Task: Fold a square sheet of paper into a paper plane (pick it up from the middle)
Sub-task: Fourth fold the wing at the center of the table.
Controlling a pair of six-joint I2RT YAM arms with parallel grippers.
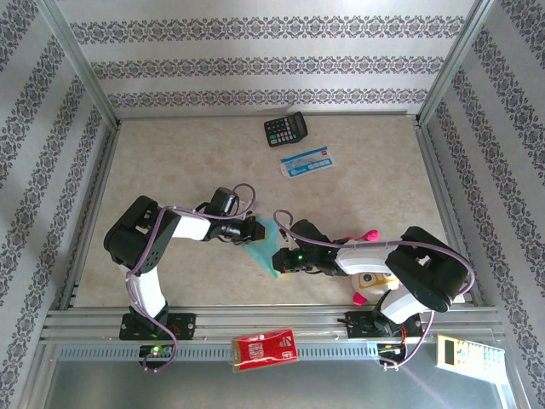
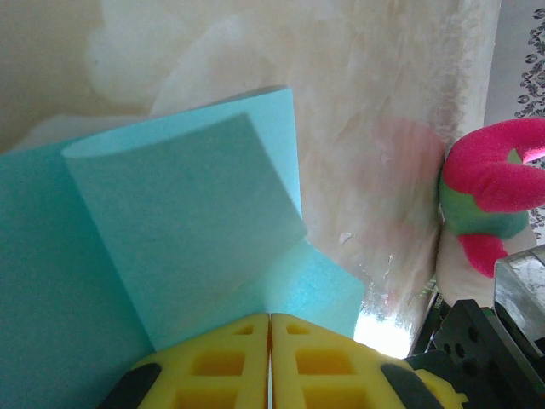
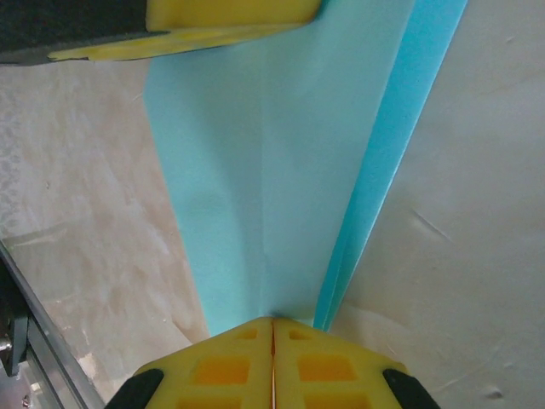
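1. The turquoise paper sheet (image 1: 260, 249), already partly folded, sits just toward 6 o'clock from the middle of the desk (image 1: 366, 183), between the two hands.
2. The left hand (image 1: 258, 230) is at the sheet's 11 o'clock end. The right hand (image 1: 278, 258) is at its 4 o'clock end.
3. In the left wrist view the left hand (image 2: 270, 328) is clenched, its yellow fingers (image 2: 221, 366) pressed together on the sheet's near edge.
4. In that view the sheet (image 2: 170, 230) shows a folded flap lying over a lower layer. The flap's outer corner points toward 3 o'clock.
5. In the right wrist view the right hand (image 3: 272, 328) is also clenched on the sheet (image 3: 281, 170). The paper narrows toward the fingers, and stacked layers show along its 3 o'clock edge.
6. A yellow finger of the left hand (image 3: 230, 17) meets the sheet at 12 o'clock in the right wrist view.
7. Whether the sheet touches the desk cannot be told.
8. A black calculator (image 1: 285, 129) lies at the desk's 12 o'clock side. A blue-and-white card (image 1: 305, 162) lies near it at its 5 o'clock.
9. A plush toy (image 1: 370, 277) in white, yellow and pink lies under the right arm, at 3 o'clock from the sheet.
10. A red packet (image 1: 264, 348) lies on the rail at 6 o'clock.
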